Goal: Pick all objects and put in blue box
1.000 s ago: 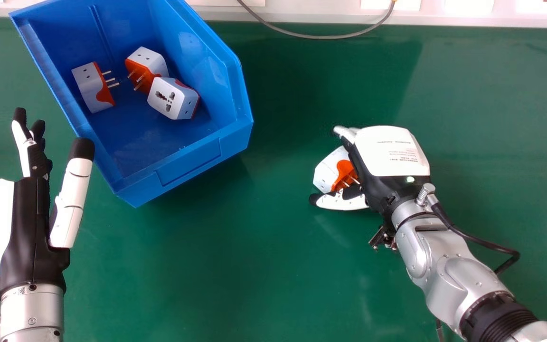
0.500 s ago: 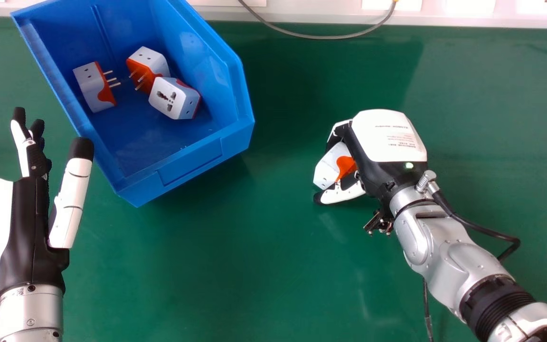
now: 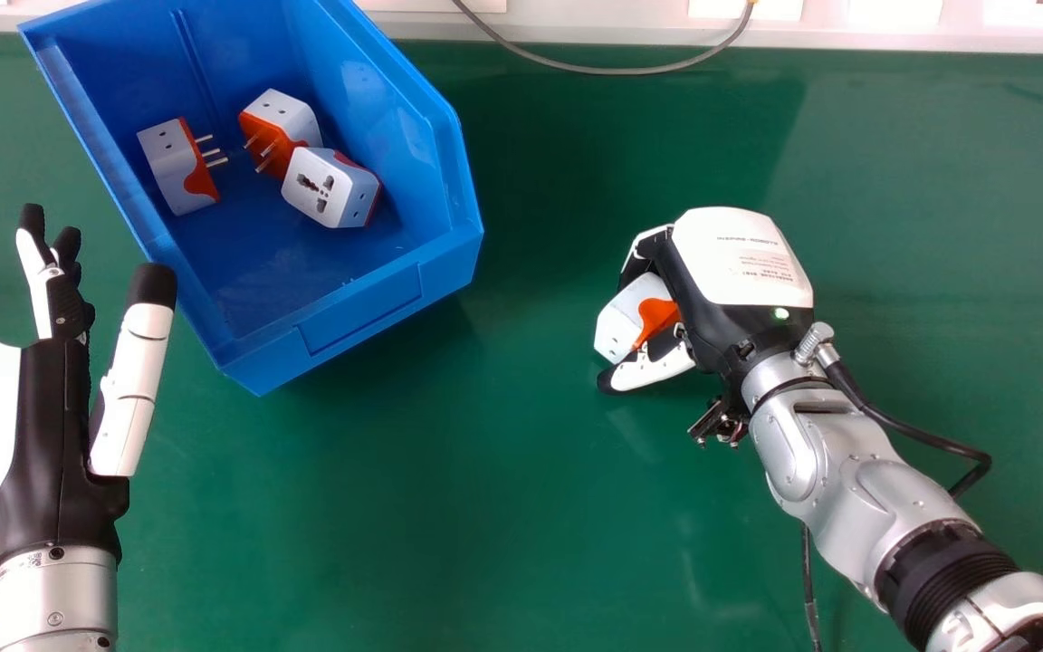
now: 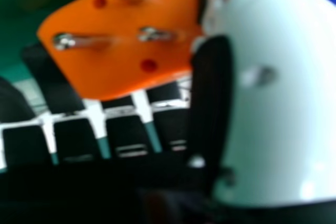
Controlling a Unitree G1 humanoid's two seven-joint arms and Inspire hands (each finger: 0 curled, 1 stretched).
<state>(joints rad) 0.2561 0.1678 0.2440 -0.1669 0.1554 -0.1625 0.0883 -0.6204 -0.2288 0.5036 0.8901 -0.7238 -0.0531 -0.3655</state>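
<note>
Fingers of the right hand [image 3: 739, 263] are partly hiding beneath its smooth white back plate, bending round a plug [image 3: 617, 321] and pinching it against the thumb, to the right of the blue box [image 3: 358, 312] and well apart from it. The hand is covering the plug's right side, and whether the underside is touching the green table [image 3: 485, 507] I cannot tell. In the right hand view, the plug's flat orange face is showing three shiny metal pins, while the rounded white thumb is covering part of its body. The box is standing toward the table's far left corner, its far end running out of the head view. Inside, a white and orange plug [image 3: 176, 167] is lying beside the left wall, pins pointing right; a second plug [image 3: 284, 116] is lying farther right, its orange pin side tilting toward the near edge, and a blocky third plug [image 3: 327, 186] is partly overlapping it, slotted face upward. The box's walls are looking smooth and glossy. A thin grey cable [image 3: 594, 70] is sagging over the table's far edge. Near the table's left side, the left hand [image 3: 42, 426] is spreading idle, fingers straight.
</note>
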